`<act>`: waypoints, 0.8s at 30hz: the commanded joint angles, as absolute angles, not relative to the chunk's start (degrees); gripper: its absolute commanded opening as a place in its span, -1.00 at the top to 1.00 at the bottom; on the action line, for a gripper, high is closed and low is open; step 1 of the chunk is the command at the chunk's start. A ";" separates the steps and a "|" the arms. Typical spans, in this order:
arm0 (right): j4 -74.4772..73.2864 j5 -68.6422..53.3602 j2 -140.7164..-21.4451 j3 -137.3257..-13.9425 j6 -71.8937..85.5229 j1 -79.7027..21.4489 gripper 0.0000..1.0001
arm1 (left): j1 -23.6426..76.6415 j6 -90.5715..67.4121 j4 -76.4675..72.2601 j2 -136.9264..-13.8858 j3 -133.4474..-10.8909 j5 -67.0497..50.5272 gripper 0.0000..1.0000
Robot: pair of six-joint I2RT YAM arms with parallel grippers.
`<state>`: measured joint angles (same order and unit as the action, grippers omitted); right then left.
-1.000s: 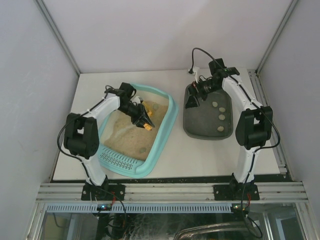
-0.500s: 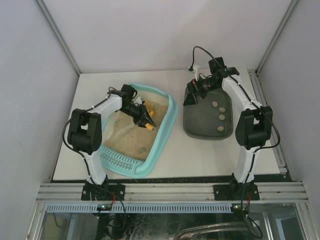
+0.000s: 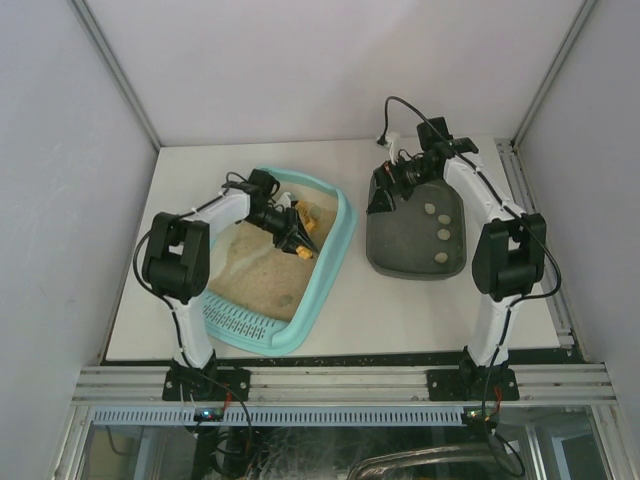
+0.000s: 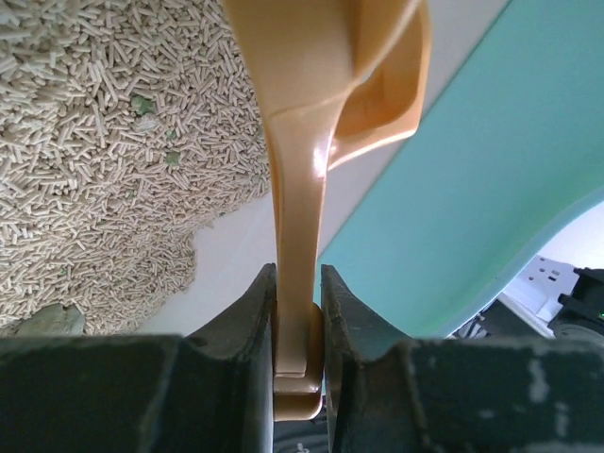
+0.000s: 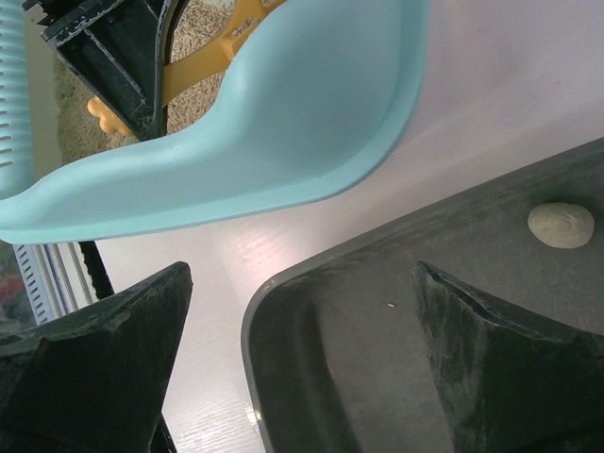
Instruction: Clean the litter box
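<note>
The light turquoise litter box lies at the left with tan litter inside and its slotted grate at the near end. My left gripper is inside it near the far right wall, shut on the handle of an orange scoop. In the left wrist view the jaws clamp the scoop handle, with pellets at the left and the turquoise wall at the right. My right gripper is open and empty, straddling the far-left corner of the dark grey tray.
The dark grey tray holds four greyish lumps; one shows in the right wrist view. Another lump lies in the litter near the grate. Bare table separates box and tray. Enclosure walls stand on three sides.
My left gripper has moved a little right and farther into the box's far right corner with the scoop; its elbow swung right. The right arm has barely moved.
</note>
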<state>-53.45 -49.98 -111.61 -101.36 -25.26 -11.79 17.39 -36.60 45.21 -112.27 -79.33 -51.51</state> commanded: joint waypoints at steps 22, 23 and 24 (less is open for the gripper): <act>-52.78 -44.81 -103.23 -96.76 -28.73 -19.70 -1.00 | 19.34 -26.65 37.19 -103.21 -70.62 -54.22 1.00; -52.82 -44.50 -103.31 -96.84 -28.88 -19.88 -1.00 | 18.93 -26.90 36.27 -102.33 -69.52 -53.80 1.00; -52.96 -44.22 -103.34 -96.93 -29.10 -20.20 -1.00 | 18.49 -27.33 35.36 -101.64 -68.46 -53.64 1.00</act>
<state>-53.54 -45.15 -105.95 -96.16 -27.68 -19.27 19.59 -28.67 39.75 -107.50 -71.70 -52.42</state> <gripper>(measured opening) 0.997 0.243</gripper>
